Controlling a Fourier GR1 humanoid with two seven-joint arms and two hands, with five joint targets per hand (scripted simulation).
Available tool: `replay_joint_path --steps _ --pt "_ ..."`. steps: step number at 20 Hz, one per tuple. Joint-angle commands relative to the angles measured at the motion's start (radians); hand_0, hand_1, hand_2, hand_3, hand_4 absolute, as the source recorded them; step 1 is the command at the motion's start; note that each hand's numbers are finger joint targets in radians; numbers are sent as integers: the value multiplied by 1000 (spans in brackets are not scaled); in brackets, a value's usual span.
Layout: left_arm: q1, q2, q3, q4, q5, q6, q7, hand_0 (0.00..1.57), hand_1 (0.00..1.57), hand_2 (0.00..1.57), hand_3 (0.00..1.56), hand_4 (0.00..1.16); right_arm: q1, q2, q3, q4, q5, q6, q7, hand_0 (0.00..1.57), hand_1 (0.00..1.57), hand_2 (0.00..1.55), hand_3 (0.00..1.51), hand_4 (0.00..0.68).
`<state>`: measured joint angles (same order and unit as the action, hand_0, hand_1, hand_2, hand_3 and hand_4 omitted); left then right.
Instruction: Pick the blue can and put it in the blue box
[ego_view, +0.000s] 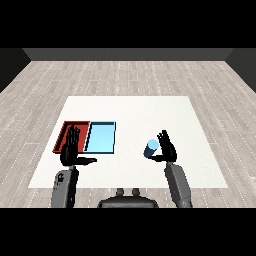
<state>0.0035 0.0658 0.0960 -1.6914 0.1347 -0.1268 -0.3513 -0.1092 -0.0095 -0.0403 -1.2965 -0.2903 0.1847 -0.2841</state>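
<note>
Nearest item: two grey forearms rising from the near table edge.

Left hand (70, 150): black, fingers straight and close together, thumb out to the side, holding nothing. It stands in front of the red tray's near end.

Right hand (167, 148): black, fingers upright and relaxed, thumb reaching toward the can. It sits just beside the can on the can's right side; whether it touches cannot be told, and nothing is curled round it yet.

Small light blue cylindrical can (151, 148): stands on the white table (200, 150), right of the trays and well apart from them. Judged light, rigid and smooth-sided, so likely to slip or tip if nudged; best taken round the middle of its wall, fingers on one side and thumb opposite.

Shallow red rectangular tray (64, 131): left of the pair, nothing visible inside.

Shallow light blue rectangular tray (101, 137): touching the red one along its right side, holding nothing; the can belongs here.
</note>
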Motion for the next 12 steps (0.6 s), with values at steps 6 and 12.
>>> replay_joint_path --steps 6,12 --pt "-27 5 22 100 -2 -19 -74 0 0 0 0 0 -64 6 4 135 1 24 -59 0 0 0 0 0" --pt "-1 -12 -11 1 -17 16 -1 0 0 0 0 0 -129 9 19 250 -20 -2 -91 0 0 0 0 0"
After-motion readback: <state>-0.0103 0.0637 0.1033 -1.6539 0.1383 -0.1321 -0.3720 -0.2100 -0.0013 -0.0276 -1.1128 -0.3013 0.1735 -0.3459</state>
